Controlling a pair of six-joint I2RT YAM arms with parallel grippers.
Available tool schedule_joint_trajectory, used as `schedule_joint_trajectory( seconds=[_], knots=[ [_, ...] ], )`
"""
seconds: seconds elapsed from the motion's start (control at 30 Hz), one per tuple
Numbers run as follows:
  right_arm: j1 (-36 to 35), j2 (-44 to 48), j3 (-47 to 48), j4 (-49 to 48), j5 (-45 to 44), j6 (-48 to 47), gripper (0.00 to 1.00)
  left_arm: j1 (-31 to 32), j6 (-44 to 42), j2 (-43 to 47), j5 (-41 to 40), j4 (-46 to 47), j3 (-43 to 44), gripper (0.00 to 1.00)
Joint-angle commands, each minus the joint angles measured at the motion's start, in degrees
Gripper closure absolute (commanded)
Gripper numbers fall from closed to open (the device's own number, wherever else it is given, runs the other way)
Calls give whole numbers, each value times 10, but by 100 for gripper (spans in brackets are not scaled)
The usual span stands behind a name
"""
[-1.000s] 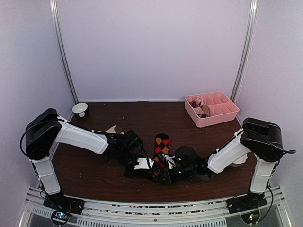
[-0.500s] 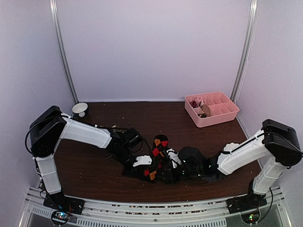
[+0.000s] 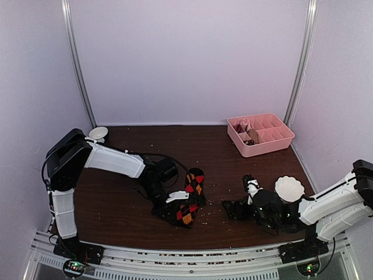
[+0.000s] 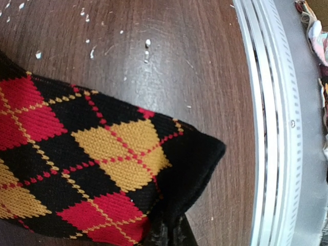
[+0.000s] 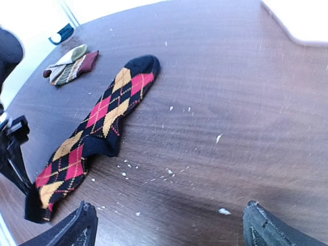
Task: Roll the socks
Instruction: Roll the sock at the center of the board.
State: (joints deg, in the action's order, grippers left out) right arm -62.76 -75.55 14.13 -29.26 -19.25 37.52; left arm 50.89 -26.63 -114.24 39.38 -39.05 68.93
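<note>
Right wrist: argyle sock (image 5: 97, 133) lies well ahead of spread right claw (image 5: 170, 224).

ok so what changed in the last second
The right hand opened, let go of the argyle sock and pulled back to the right. The left hand stayed shut on that sock. The pink tray did not move.

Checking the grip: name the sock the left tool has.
The black sock with red and orange diamonds, pinched in the left tool; the tan striped sock lies apart.
</note>
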Motion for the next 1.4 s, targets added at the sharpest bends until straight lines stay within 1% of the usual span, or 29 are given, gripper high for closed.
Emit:
schedule_joint_trajectory(
  seconds=[0.0,0.03,0.07,0.1,0.2,0.27,0.4,0.5,0.6,0.83,0.87,0.97,1.03,1.2,1.37],
  knots=[
    [-96,17,4,-66,-162,-163,0,0,31,-44,-16,-39,33,100],
    [-118,13,26,-17,-225,-190,1,0,37,-58,-15,-51,45,100],
    [-128,8,48,31,-257,-210,0,0,41,-71,-13,-66,58,100],
    [-136,4,58,43,-260,-230,0,0,44,-84,-12,-79,70,100],
    [-159,-1,53,16,-221,-299,0,-1,47,-110,-12,-107,94,100],
    [-180,-16,57,8,-186,-337,8,-1,50,-119,-9,-116,103,100],
    [-232,-77,110,67,-130,-370,22,-1,63,-137,2,-131,119,100],
    [-256,-129,141,64,-100,-387,29,-1,68,-149,4,-143,129,100],
    [-252,-166,169,34,-83,-409,33,-1,65,-154,0,-148,132,100],
    [-204,-239,239,21,20,-432,45,-1,57,-157,-11,-148,134,100],
    [-198,-245,243,19,39,-429,47,-1,55,-156,-12,-148,134,100],
    [-179,-256,247,18,68,-417,60,-1,51,-153,-11,-148,136,100],
    [-170,-261,244,15,75,-408,68,-1,49,-153,-9,-148,137,100],
    [-159,-262,240,11,89,-384,81,-1,40,-153,-9,-148,137,100],
    [-155,-270,236,4,98,-362,90,-1,34,-144,-10,-135,129,100]
  ],
)
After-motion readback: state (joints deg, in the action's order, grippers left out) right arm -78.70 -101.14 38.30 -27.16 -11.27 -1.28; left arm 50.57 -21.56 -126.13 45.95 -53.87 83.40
